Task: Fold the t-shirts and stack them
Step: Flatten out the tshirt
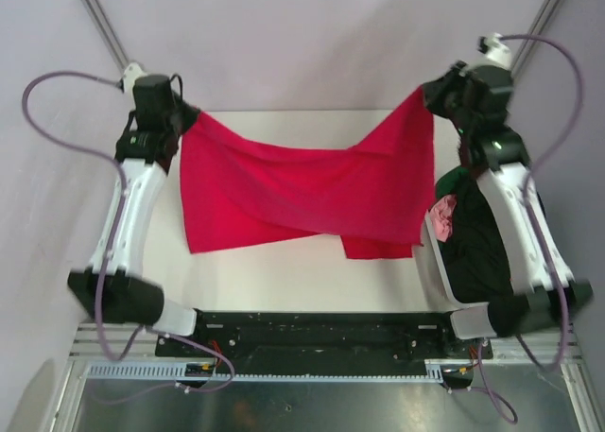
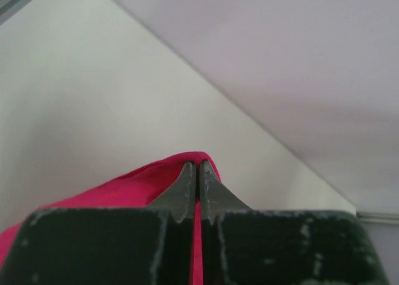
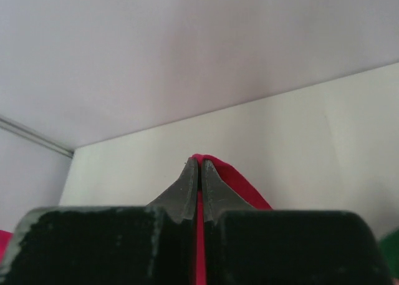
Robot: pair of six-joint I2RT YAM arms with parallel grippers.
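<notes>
White table (image 1: 284, 281) fills the top view; its near edge shows between the arm bases. Red t-shirt (image 1: 302, 191) hangs stretched over the table between the two arms. It is lifted at its far-left and far-right corners, sags in the middle, and its lower edge drapes toward the near side. Cannot tell if that edge touches the table. Sleeves and neck are not made out in the folds.

White tub (image 1: 427, 262) sits at the right, mostly covered by the right arm, so only its left wall shows. In it are a black shirt (image 1: 477, 248), a pink shirt (image 1: 444, 215) at the left rim and a green shirt (image 1: 454, 179) at the far end, all partly cut off by the arm.

Left gripper (image 1: 189, 120) is at the shirt's far-left corner and right gripper (image 1: 430, 94) at the far-right corner. From above, the fingertips are lost against dark housing and cloth. The wrist views settle it. Left gripper (image 2: 198, 168) has its jaws pressed together on red cloth, which peeks above the tips. Right gripper (image 3: 198, 164) is the same, pinching a red fold. The wrist views show almost nothing else of the shirt.
</notes>
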